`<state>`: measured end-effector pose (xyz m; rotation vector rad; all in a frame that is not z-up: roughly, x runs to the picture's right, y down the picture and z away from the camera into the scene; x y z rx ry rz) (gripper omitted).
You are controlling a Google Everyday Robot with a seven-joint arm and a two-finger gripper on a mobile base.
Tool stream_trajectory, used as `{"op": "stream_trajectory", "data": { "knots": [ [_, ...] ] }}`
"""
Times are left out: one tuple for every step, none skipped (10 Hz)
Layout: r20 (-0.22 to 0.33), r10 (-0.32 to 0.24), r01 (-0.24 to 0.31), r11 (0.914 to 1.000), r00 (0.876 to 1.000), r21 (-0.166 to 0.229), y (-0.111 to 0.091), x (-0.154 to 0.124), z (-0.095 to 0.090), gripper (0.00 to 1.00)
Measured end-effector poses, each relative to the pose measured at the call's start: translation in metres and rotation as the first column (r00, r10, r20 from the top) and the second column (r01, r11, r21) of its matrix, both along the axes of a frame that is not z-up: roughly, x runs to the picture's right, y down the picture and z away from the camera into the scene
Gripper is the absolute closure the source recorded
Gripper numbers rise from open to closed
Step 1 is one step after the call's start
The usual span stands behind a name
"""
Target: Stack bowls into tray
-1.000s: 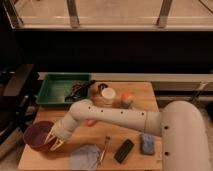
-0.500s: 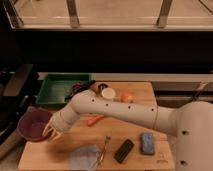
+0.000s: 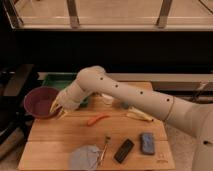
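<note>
My gripper (image 3: 59,108) is shut on the right rim of the dark purple bowl (image 3: 40,101) and holds it up off the table at the left edge. The green tray (image 3: 54,80) lies just behind the bowl at the table's back left, and my arm covers most of it. The red-orange bowl does not show; my arm hides the place behind it.
On the wooden table (image 3: 60,137) lie an orange carrot-like piece (image 3: 98,120), a banana (image 3: 139,116), a grey-blue cloth (image 3: 84,157), a metal utensil (image 3: 104,149), a black bar (image 3: 124,151) and a blue sponge (image 3: 147,142). A white cup (image 3: 107,99) stands behind my arm.
My gripper has lifted the purple bowl from the table's front left and carried it up and back, closer to the green tray. My arm has swung up with it.
</note>
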<state>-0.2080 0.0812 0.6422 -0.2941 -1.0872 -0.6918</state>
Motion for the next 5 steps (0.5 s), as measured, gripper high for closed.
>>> {"op": "stream_trajectory", "data": {
  "knots": [
    [0.002, 0.001, -0.001, 1.0, 1.0, -0.001, -0.0132, 0.0062, 0.0035, 1.0],
    [0.003, 0.001, -0.001, 1.0, 1.0, -0.002, -0.0173, 0.0074, 0.0048, 1.0],
    [0.003, 0.0, 0.0, 1.0, 1.0, -0.002, -0.0173, 0.0076, 0.0048, 1.0],
    [0.001, -0.001, 0.001, 1.0, 1.0, -0.002, -0.0167, 0.0082, 0.0055, 1.0],
    [-0.008, -0.005, 0.005, 1.0, 1.0, -0.003, -0.0166, 0.0092, 0.0082, 1.0]
  ]
}}
